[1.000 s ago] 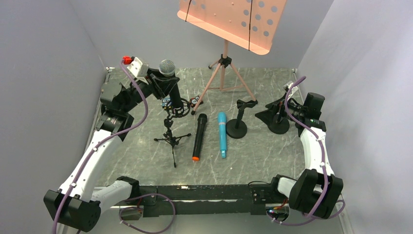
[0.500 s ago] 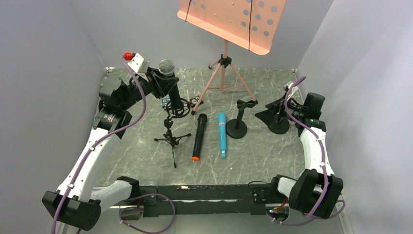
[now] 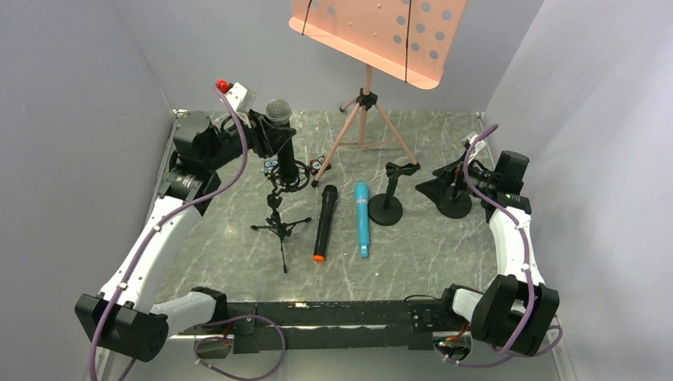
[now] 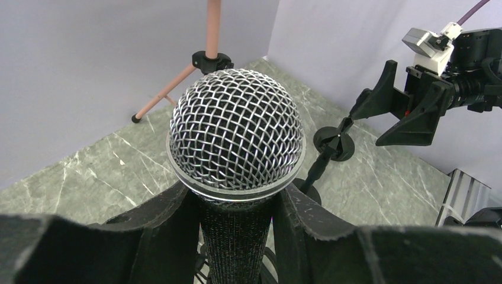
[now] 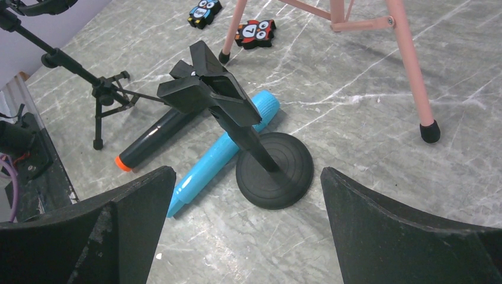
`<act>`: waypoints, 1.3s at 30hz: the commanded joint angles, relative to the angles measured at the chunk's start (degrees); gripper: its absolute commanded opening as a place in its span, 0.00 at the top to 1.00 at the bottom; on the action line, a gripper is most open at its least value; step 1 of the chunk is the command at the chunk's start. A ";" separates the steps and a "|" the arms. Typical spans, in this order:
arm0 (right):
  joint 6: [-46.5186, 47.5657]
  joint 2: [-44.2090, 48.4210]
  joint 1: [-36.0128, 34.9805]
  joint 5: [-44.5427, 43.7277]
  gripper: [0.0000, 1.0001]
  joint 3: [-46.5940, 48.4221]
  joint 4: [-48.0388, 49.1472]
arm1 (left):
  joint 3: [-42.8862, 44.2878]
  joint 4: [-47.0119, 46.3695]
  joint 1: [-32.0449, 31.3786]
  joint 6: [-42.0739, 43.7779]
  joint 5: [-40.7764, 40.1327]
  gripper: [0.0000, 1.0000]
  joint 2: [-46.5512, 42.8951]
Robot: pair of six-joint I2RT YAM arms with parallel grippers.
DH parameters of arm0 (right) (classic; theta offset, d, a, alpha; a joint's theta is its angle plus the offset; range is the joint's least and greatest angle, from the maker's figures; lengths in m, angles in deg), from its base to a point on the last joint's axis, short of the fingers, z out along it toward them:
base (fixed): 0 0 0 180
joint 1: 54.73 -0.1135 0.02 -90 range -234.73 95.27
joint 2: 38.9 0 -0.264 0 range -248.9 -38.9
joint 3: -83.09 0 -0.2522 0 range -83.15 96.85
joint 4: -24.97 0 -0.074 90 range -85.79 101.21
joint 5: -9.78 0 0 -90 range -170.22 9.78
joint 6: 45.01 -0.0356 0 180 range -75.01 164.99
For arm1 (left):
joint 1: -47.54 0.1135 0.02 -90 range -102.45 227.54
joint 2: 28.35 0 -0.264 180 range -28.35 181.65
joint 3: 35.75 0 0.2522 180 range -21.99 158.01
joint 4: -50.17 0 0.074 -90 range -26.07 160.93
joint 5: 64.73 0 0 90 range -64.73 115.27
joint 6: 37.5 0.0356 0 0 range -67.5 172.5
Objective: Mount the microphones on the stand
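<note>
Room: grey marble desk [image 3: 230, 262] is bare on the near side of the small black tripod stand [image 3: 278, 226].
Count: three microphones [image 3: 362, 219], two owl figures [image 5: 254, 34].
Left jaws: clenched on black microphone with silver mesh head [image 4: 237, 136], upright above that stand.
Right jaws: wide apart, empty, far right of it.
Lying just right of it: black microphone with orange cap [image 3: 323, 224], turquoise microphone [image 5: 210, 163].

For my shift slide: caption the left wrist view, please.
Left gripper clamps the silver-mesh microphone, with the open right gripper and a desk stand beyond.
</note>
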 commanded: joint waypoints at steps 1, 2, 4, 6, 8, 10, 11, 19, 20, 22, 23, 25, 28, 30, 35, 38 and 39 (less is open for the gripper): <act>1.49 0.08 -0.26 0.37 0.00 1.98 0.57 | -2.34 0.96 -0.19 1.39 1.01 1.00 -0.74; 1.49 0.13 -0.25 0.36 0.00 1.98 0.60 | -3.64 0.27 -0.19 1.41 1.08 1.00 -1.05; 1.49 0.07 -0.23 0.40 0.00 1.98 0.58 | -6.33 -0.68 -0.19 1.64 1.02 1.00 -1.58; 1.49 0.08 -0.23 0.43 0.00 1.98 0.56 | -8.63 -0.66 -0.23 2.14 0.93 1.00 -1.95; 1.49 0.07 -0.22 0.36 0.00 1.98 0.57 | -10.31 -0.51 -0.26 2.87 1.08 1.00 -2.17; 1.44 0.02 -0.22 0.35 0.00 1.91 0.60 | -11.29 0.33 -0.27 3.86 1.11 1.00 -2.55; 1.41 -0.06 -0.28 0.37 0.00 1.89 0.64 | -11.65 1.00 -0.35 4.39 0.98 1.00 -2.69; 1.49 -0.19 -0.27 0.34 0.00 1.89 0.65 | -19.72 -1.45 -1.76 4.63 -1.46 1.00 -5.50; 1.49 -0.16 -0.23 0.28 0.00 1.89 0.65 | -20.84 -2.43 -2.11 4.53 -2.01 1.00 -5.77; 1.49 -0.12 -0.23 0.34 0.00 1.89 0.65 | -22.44 -2.92 -2.65 4.68 -3.25 1.00 -6.15; 1.49 -0.18 -0.23 0.29 0.00 1.89 0.67 | -22.94 -2.90 -2.91 4.80 -3.68 1.00 -6.23; 1.49 -0.12 -0.24 0.42 0.00 1.89 0.65 | -23.74 -2.86 -3.32 5.06 -4.38 1.00 -6.32; 1.49 0.02 -0.22 0.38 0.00 1.89 0.60 | -23.40 -1.97 -3.78 4.99 -6.14 1.00 -6.40; 1.49 0.05 -0.20 0.28 0.00 1.89 0.56 | -22.35 -1.32 -3.79 4.58 -7.33 0.94 -6.56; 1.64 0.00 -0.22 0.37 0.00 1.98 0.39 | -18.87 2.75 -3.77 2.43 -9.70 0.31 -7.54; 1.66 0.18 -0.24 0.40 0.00 2.07 0.28 | -17.77 3.27 -3.79 1.09 -9.31 0.09 -9.06; 1.66 0.26 -0.24 0.36 0.00 2.07 0.29 | -17.47 3.52 -3.77 0.94 -9.14 0.06 -9.58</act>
